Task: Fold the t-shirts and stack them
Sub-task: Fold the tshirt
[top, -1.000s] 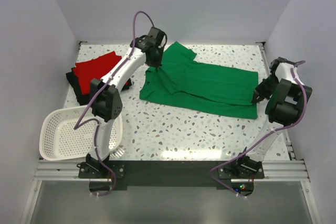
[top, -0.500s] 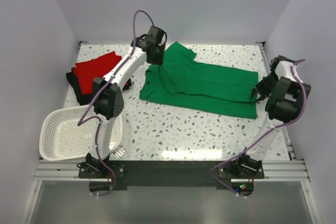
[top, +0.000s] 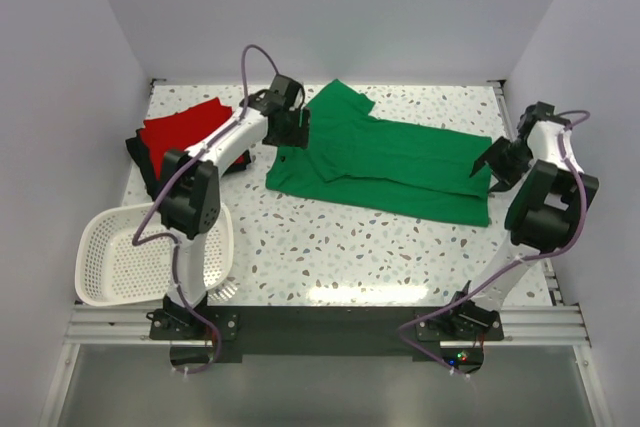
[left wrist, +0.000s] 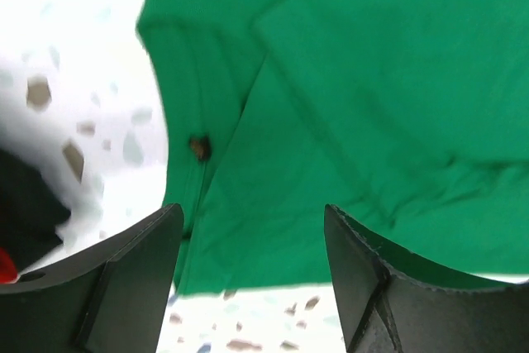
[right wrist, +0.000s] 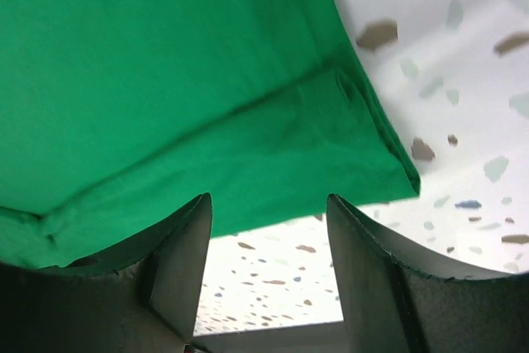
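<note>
The bright green t-shirt (top: 390, 162) lies spread out mid-table, folded lengthwise, with a sleeve folded in at its left end. My left gripper (top: 295, 129) hovers just off that left end, open, nothing between its fingers. In the left wrist view the green t-shirt (left wrist: 372, 80) fills the space ahead of the left gripper (left wrist: 252, 212). My right gripper (top: 494, 163) is at the shirt's right end, open and empty. The right wrist view shows the hem corner of the green t-shirt (right wrist: 165, 64) just beyond the right gripper (right wrist: 269, 200). The red t-shirt (top: 180, 127) lies folded on the black t-shirt (top: 140, 162) at the far left.
A white slotted basket (top: 105, 267) sits at the front left, beside the left arm's base. Speckled tabletop (top: 350, 247) stretches in front of the green shirt. Grey walls close in the back and both sides.
Both grippers have gone from shut to open and let go of the green shirt's ends. The left gripper has drawn back slightly to the left, and the shirt has settled flat.
</note>
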